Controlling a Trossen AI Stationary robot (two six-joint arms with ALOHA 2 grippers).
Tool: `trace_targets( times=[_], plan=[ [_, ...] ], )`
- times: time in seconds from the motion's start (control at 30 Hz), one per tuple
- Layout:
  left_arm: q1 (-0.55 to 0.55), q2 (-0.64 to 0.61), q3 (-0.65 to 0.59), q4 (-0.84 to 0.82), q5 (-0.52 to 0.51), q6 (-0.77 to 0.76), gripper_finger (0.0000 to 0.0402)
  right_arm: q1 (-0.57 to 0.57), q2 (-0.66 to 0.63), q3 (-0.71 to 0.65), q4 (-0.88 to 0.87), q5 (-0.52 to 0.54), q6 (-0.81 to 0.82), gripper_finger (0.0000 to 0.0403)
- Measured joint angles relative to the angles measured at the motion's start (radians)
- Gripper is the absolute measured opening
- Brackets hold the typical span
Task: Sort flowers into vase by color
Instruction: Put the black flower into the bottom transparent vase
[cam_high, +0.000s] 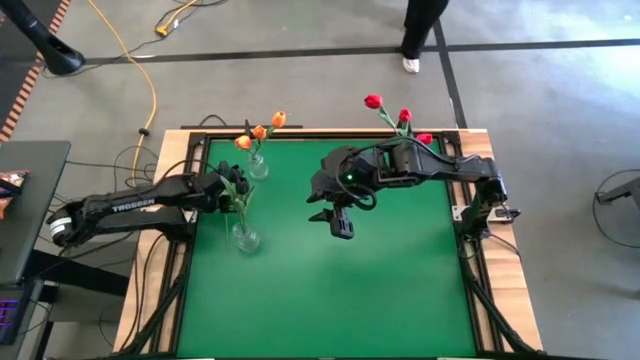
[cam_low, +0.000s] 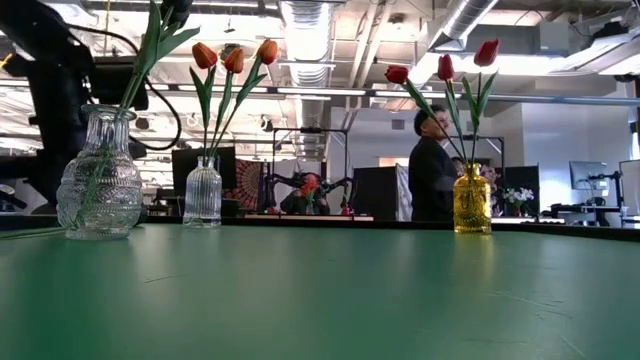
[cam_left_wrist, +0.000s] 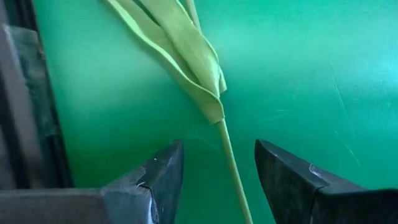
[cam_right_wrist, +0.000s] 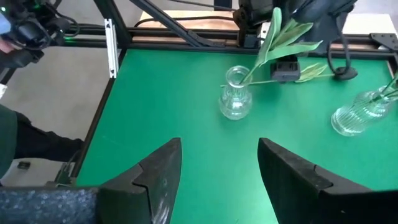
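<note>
We see the flowers spread over three vases on the green bench (cam_high: 330, 290). Three orange tulips (cam_low: 232, 56) stand in a ribbed clear vase (cam_low: 203, 194) near the bench's far left edge. Three red tulips (cam_low: 444, 68) stand in a yellow vase (cam_low: 472, 203) at the far right corner. A rounder clear vase (cam_low: 99, 181), nearer the front on the left, holds green stems and leaves (cam_low: 150, 50); their heads are cut off in the low view, so we cannot tell their color there.

The left claw (cam_left_wrist: 217, 180) sits low beside that round vase, its two dark fingers apart, with one thin green stem (cam_left_wrist: 231, 168) running between them. Neither finger appears to press on the stem, and a folded green leaf (cam_left_wrist: 186, 56) lies on the bench just beyond the fingertips.

The right claw (cam_high: 340, 222) hovers over the middle of the bench, well apart from every vase, its fingers spread and nothing between them. From its wrist camera we look across at the round vase and the ribbed vase beside it.

Beyond the bench, a person (cam_low: 432, 170) in dark clothes stands in the room.
</note>
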Motion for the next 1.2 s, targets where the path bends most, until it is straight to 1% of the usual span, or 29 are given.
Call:
trace_targets(
  times=[0.2,0.37,0.57,0.63,0.7,0.77,1.03,1.07,1.2],
  plan=[
    [-0.060,0.003,-0.065,0.087,-0.023,-0.062,0.0185,-0.025,0.000,0.000,0.007,0.000,0.005,0.0238],
    [-0.091,0.002,-0.072,0.085,-0.072,-0.086,0.0185,-0.031,0.000,0.000,0.006,0.001,0.006,0.0238],
    [-0.097,0.007,-0.072,0.087,-0.070,-0.081,0.0184,-0.031,0.000,0.000,0.010,0.001,0.006,0.0238],
    [-0.106,0.008,-0.073,0.092,-0.072,-0.069,0.0179,-0.031,0.000,0.000,0.015,0.001,0.006,0.0238],
    [-0.116,0.008,-0.075,0.097,-0.077,-0.069,0.0166,-0.031,0.000,0.000,0.015,0.001,0.006,0.0238],
    [-0.125,0.008,-0.075,0.109,-0.083,-0.069,0.0144,-0.031,0.000,0.000,0.015,0.001,0.006,0.0238],
    [-0.135,0.009,-0.077,0.110,-0.115,-0.058,0.0023,-0.031,0.000,0.000,0.007,0.001,0.006,0.0238],
    [-0.133,0.008,-0.073,0.108,-0.115,-0.059,0.0012,-0.031,0.000,0.000,0.001,0.001,0.006,0.0238],
    [-0.119,-0.003,-0.035,0.067,-0.097,-0.049,0.0006,-0.030,0.000,0.000,-0.035,0.001,0.006,0.0238]
  ],
)
